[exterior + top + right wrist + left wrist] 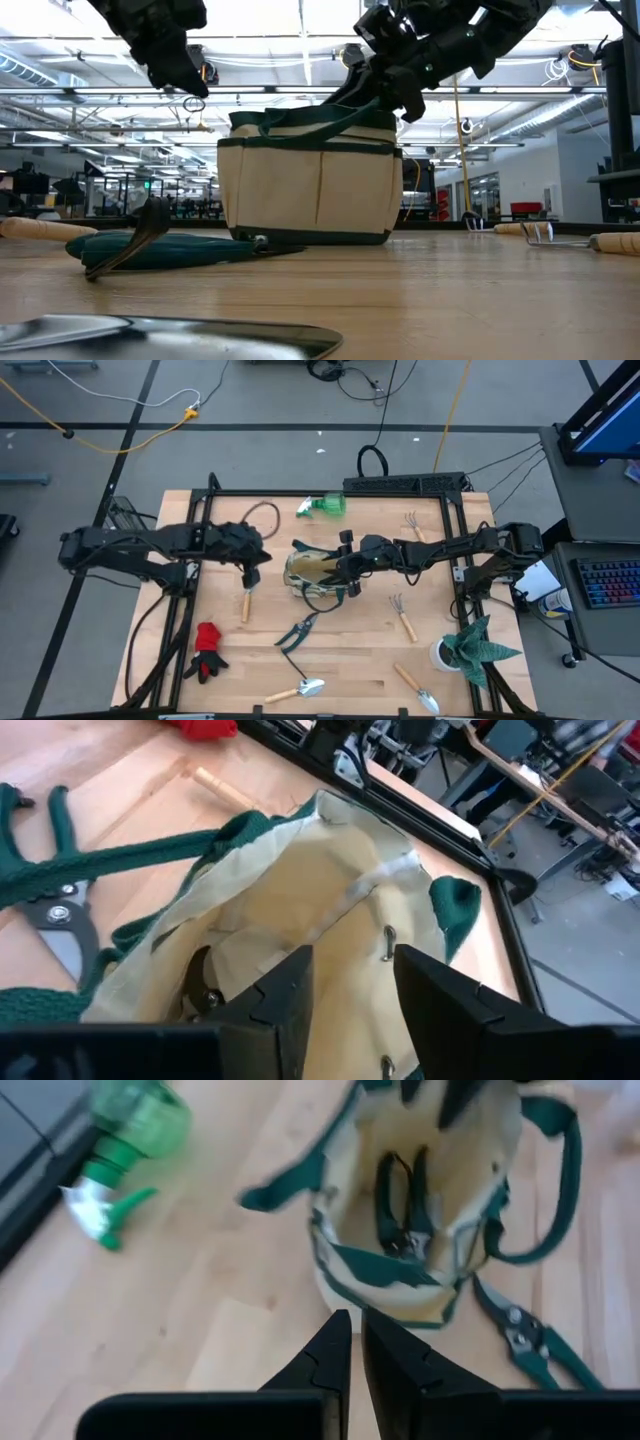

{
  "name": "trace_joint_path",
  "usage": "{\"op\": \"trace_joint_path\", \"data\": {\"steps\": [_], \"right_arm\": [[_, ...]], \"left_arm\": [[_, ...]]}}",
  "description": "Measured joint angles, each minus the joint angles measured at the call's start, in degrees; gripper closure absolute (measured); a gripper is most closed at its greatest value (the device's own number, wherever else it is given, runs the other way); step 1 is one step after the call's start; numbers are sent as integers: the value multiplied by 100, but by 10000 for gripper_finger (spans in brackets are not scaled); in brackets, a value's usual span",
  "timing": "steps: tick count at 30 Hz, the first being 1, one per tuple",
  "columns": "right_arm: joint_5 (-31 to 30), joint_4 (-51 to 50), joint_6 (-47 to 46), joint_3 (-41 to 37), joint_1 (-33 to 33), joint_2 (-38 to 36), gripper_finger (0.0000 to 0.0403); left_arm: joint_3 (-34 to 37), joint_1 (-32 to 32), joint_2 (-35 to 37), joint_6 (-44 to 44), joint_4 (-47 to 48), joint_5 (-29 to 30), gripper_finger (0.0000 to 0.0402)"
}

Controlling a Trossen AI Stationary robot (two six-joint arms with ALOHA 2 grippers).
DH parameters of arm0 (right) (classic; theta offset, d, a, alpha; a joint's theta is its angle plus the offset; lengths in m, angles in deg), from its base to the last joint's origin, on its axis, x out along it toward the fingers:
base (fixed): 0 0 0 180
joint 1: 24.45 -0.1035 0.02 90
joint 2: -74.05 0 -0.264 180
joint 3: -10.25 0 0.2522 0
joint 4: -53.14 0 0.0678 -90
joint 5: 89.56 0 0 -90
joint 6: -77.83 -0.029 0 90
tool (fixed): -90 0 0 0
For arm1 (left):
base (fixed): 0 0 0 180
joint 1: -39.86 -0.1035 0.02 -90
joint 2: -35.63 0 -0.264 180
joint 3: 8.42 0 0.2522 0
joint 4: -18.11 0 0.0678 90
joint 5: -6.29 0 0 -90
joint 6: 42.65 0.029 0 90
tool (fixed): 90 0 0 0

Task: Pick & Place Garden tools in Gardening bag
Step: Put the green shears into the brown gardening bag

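Observation:
The cream-and-green gardening bag (312, 570) stands upright on the table's middle, mouth up, with a pair of dark shears (403, 1208) inside. My right gripper (348, 982) is open and empty, just over the bag's mouth (392, 78). My left gripper (357, 1348) is shut and empty, raised left of the bag (250, 568), above a wooden-handled tool (246, 606). On the table lie green-handled shears (298, 632), a red glove (208, 650), a green spray bottle (322, 507), two trowels (300, 688) (416, 690) and two fork-rakes (413, 525) (402, 618).
A spiky green plant in a white pot (468, 648) stands at the near right corner. A dark frame rail (330, 493) runs round the table's far edge and sides. The bag's green loop handles (555, 1170) hang loose around its rim. Bare wood lies in the near middle.

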Motion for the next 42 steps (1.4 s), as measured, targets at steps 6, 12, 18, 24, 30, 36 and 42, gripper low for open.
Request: {"op": "trace_joint_path", "data": {"steps": [6, 12, 18, 24, 30, 36, 42], "right_arm": [[-657, 8, 36, 0, -11, 0, 270], [-668, 111, 233, 0, -92, 0, 273], [-669, 71, 248, 0, -320, 0, 273], [-659, -424, -15, 12, -550, -544, 273], [-661, -1495, -1223, 3, -565, -1446, 273], [-659, -1747, -1855, -191, -529, -1970, 273], [-659, -1414, -1855, -641, -500, -2149, 273]], "left_arm": [[1, 480, -464, -271, -318, -2, 371], [1, 872, -873, -554, -514, 4, 371], [1, 1155, -1211, -778, -527, 41, 369], [1, 1366, -1465, -788, -562, 50, 329], [1, 1586, -1669, -1004, -907, -22, 279], [-1, 1878, -1931, -1643, -1123, -82, 257], [-1, 2194, -2395, -2134, -1353, -49, 256]]}}
